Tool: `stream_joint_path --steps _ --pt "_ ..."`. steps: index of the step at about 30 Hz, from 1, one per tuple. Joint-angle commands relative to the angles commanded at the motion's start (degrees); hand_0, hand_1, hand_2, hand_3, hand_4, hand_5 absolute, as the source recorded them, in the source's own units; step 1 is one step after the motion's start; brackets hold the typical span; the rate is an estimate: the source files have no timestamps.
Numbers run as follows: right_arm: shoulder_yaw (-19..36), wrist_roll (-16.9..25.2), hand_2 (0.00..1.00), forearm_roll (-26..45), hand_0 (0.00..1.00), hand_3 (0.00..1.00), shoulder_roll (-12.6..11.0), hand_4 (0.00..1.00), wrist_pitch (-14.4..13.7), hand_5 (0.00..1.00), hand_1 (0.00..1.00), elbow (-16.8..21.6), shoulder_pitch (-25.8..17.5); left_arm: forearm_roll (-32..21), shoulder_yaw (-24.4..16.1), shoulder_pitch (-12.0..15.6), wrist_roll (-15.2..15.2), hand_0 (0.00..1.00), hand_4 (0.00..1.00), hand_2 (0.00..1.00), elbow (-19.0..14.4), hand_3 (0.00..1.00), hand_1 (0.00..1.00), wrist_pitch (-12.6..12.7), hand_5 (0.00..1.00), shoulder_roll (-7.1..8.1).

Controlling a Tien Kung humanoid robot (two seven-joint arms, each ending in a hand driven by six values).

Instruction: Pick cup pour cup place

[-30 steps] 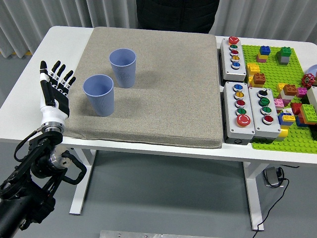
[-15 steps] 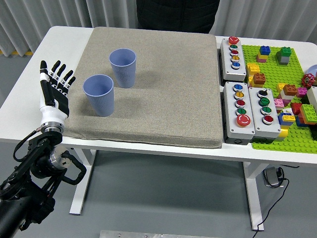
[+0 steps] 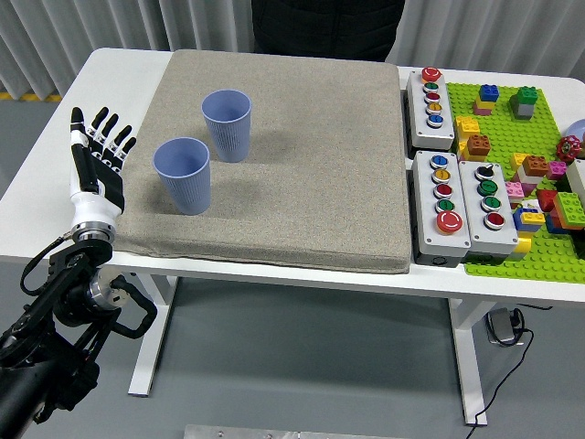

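Two blue ribbed cups stand upright on the grey mat (image 3: 302, 165). The nearer cup (image 3: 183, 175) is at the mat's left front, and the farther cup (image 3: 227, 124) stands just behind and to its right. My left hand (image 3: 94, 160) is raised at the mat's left edge, fingers spread and holding nothing, a short way left of the nearer cup. What the cups contain cannot be seen. My right hand is out of view.
Three grey button boxes (image 3: 430, 96) sit right of the mat. Beyond them lies a green baseplate (image 3: 512, 183) with several loose bricks. A person in dark clothing (image 3: 324, 27) stands at the far side of the white table (image 3: 55, 183).
My left hand has shifted very slightly left and up. The cups have not moved.
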Motion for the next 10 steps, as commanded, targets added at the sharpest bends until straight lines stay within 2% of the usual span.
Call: stream_joint_path --steps 10 --pt "0.2 0.0 0.605 -0.2 0.702 0.599 0.1 0.029 0.0 0.404 0.681 0.0 -0.2 0.9 0.0 0.1 0.2 0.776 0.781 0.877 0.0 0.835 0.785 0.0 0.998 0.00"
